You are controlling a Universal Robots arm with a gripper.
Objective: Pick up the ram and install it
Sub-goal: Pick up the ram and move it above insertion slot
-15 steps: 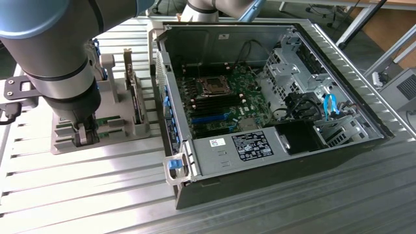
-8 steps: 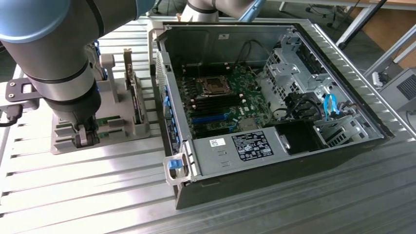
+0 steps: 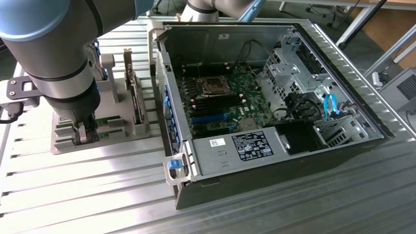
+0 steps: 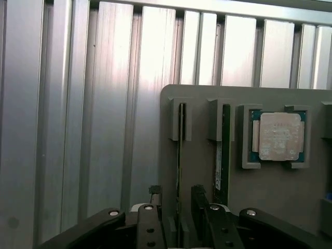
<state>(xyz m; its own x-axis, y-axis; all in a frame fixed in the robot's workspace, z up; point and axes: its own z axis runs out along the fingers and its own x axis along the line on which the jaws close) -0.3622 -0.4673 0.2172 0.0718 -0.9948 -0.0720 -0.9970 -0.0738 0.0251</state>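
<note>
2 ram sticks (image 4: 224, 150); 1 CPU chip (image 4: 280, 136)

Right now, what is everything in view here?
table: one, silver, ribbed, under everything
computer case: one, dark, open, the exterior view's right
holder: one, grey, the exterior view's left
ram: one, green, edge-on in a holder slot
second stick: one, green, neighbouring slot
CPU chip: one, silver, holder recess
expansion card: one, dark, upright in holder
arm: one, grey-blue, above the holder
gripper: one, black, open, astride the ram
</note>
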